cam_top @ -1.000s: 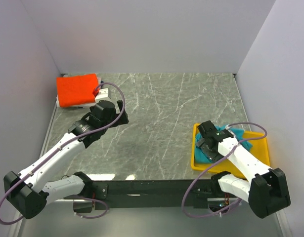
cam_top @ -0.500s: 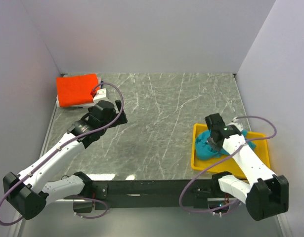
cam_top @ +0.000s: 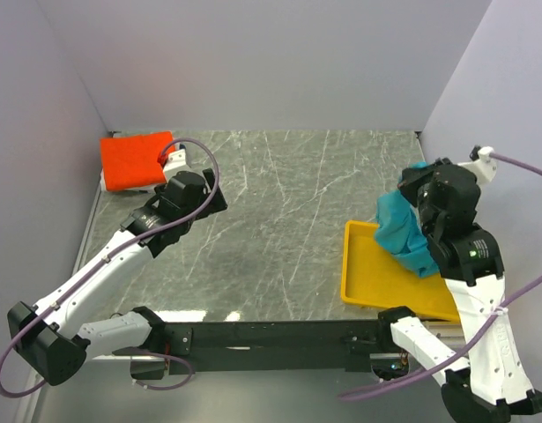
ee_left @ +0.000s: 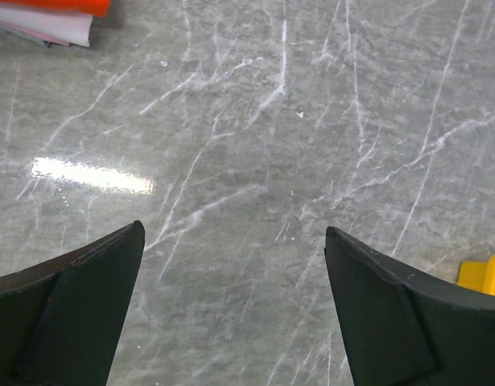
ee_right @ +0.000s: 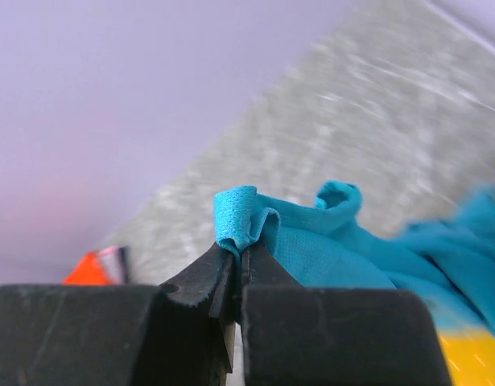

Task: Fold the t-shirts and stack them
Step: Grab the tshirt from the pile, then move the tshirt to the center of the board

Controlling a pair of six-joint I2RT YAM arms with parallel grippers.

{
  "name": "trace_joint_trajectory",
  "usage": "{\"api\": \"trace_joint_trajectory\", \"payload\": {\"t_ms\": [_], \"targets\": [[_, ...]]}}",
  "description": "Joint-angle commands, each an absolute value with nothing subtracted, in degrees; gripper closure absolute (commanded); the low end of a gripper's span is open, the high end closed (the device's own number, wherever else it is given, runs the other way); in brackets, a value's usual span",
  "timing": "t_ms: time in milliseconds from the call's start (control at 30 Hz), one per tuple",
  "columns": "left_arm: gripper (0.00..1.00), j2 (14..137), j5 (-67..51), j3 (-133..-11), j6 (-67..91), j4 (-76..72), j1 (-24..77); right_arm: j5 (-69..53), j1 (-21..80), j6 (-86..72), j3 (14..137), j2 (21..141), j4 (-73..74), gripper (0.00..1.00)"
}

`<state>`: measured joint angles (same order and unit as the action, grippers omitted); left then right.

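A teal-blue t-shirt (cam_top: 404,231) hangs bunched in the air above the yellow tray (cam_top: 369,275), a fold of it pinched in my right gripper (ee_right: 241,251), which is shut on the cloth (ee_right: 327,241). The orange-red t-shirt (cam_top: 134,160) lies folded at the far left corner of the table, on top of a white thing; its edge shows at the top left of the left wrist view (ee_left: 46,6). My left gripper (ee_left: 235,241) hangs open over bare marble just in front of that shirt, nothing between its fingers.
Walls close off the table at the left, back and right. The yellow tray sits at the near right edge; its corner (ee_left: 482,275) shows in the left wrist view. Cables loop from both arms.
My right gripper has shut on the teal-blue t-shirt and lifted it up out of the yellow tray, rising toward the back right. The left arm has barely shifted.
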<state>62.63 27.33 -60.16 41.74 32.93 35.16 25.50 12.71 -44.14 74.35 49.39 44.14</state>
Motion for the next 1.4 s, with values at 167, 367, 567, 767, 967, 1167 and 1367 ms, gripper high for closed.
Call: {"api": "trace_joint_trajectory", "payload": {"t_ms": [167, 367, 567, 767, 967, 1167, 1367], "targets": [[0.01, 62.6, 29.4, -63.8, 44.1, 33.5, 34.8, 6.7, 20.5, -33.0, 87.5, 60.0, 25.4, 1.0], [0.01, 62.1, 30.0, -63.9, 45.4, 33.2, 34.7, 7.1, 31.2, -25.6, 103.8, 70.7, 24.1, 1.0], [0.01, 61.2, 31.6, -63.8, 47.0, 34.3, 34.7, 3.5, 36.4, -23.1, 118.1, 79.8, 19.3, 1.0], [0.01, 59.6, 34.8, -63.5, 50.1, 37.0, 34.7, -3.3, 39.0, -24.2, 132.0, 88.8, 18.5, 1.0], [0.01, 58.1, 36.6, -62.6, 53.2, 39.4, 34.7, -1.4, 38.1, -26.8, 126.8, 91.0, 19.1, 1.0], [0.01, 58.9, 37.7, -62.8, 54.8, 42.4, 34.6, -4.7, 24.6, -38.2, 116.7, 96.5, 33.5, 0.69], [0.01, 62.1, 34.4, -63.4, 52.3, 43.5, 34.6, -6.8, 20.5, -28.5, 113.4, 110.5, 52.5, 0.44]]}}
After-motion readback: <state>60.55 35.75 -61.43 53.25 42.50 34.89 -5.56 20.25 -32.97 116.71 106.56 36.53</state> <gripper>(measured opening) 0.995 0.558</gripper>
